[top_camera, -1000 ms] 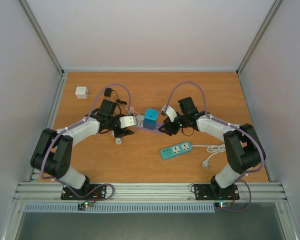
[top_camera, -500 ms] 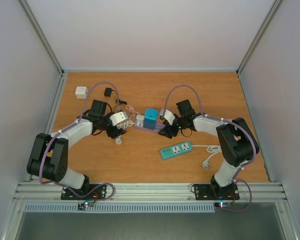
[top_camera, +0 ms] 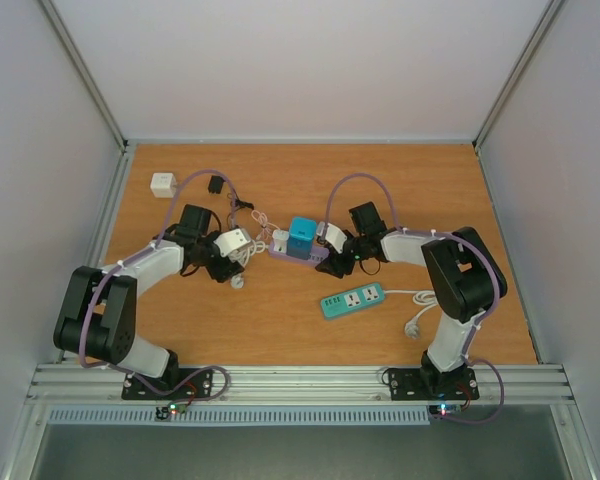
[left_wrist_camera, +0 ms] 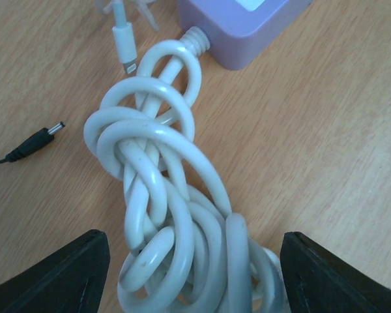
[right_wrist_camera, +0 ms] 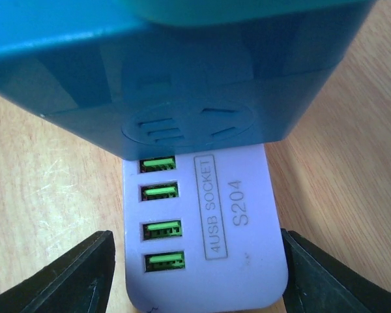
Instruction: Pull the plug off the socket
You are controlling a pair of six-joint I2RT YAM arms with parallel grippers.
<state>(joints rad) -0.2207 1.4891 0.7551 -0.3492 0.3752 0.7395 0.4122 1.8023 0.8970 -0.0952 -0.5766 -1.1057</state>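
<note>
Wooden bench (top_camera: 280,320), plain white walls around; the purple socket strip (right_wrist_camera: 247,228) lies mid-bench with the blue plug (top_camera: 302,237) seated on top of it, not yet pulled. Over the last second the right end effector (right_wrist_camera: 199,274) has closed in on the strip's right end and now straddles it, fingers apart, while the left end effector (left_wrist_camera: 195,274), also apart, has backed off the strip's left end to hover over its coiled white cable (left_wrist_camera: 156,195). Judgement: strip about to be braced, but nothing grips the plug.
</note>
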